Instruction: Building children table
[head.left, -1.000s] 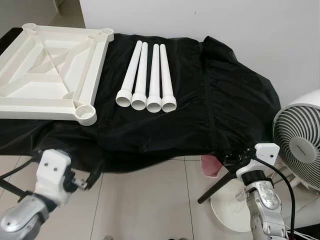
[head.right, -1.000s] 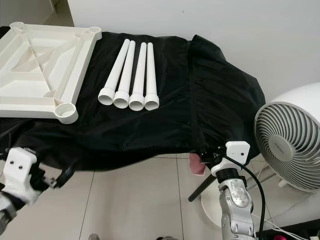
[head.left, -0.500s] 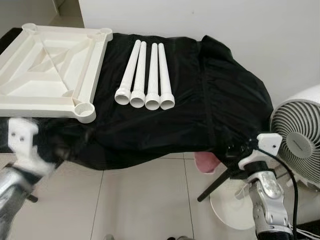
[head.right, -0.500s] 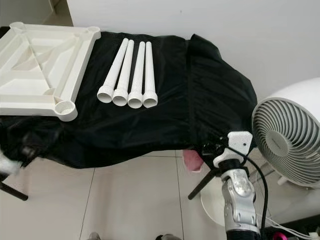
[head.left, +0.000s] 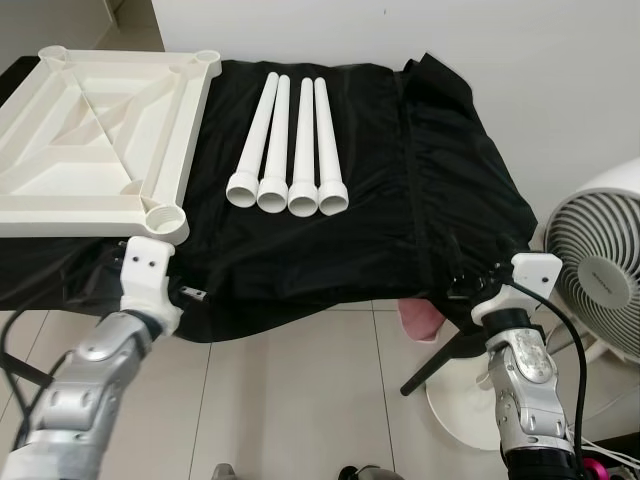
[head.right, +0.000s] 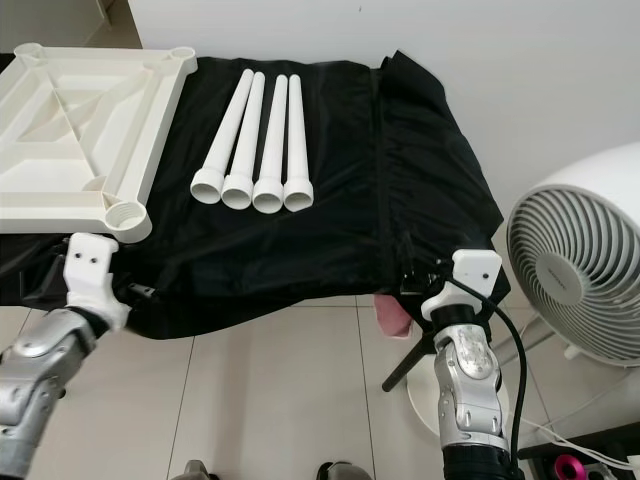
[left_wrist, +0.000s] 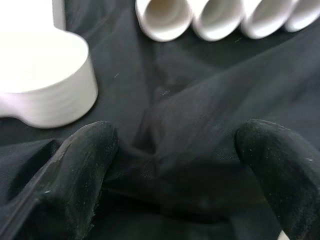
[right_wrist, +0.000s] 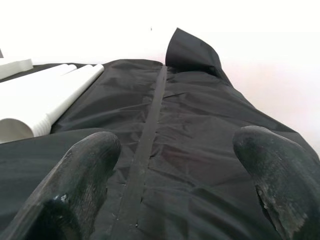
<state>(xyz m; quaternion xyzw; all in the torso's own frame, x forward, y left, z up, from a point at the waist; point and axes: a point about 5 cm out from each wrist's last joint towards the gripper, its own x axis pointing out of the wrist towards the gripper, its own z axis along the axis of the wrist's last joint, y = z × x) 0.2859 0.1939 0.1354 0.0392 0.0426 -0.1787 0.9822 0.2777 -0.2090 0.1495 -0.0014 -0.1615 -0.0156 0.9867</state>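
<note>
The upturned tabletop (head.left: 100, 135) and four white legs (head.left: 290, 140) lie side by side on the black cloth (head.left: 400, 200) — both the left gripper (left_wrist: 165, 170) and right gripper (right_wrist: 170, 175) hover at its front edge, fingers spread apart.

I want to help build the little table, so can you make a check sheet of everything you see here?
Surface: black cloth cover, draped and wrinkled.
Job's things: white plastic tabletop upside down; four white plastic leg tubes side by side to its right.
Clutter: pink object under the cloth edge.
Claws: left claw open near the tabletop's corner socket; right claw open at the cloth's right edge.
Cables: black cable on the right arm.
Surroundings: white round fan, tiled floor, white wall.
</note>
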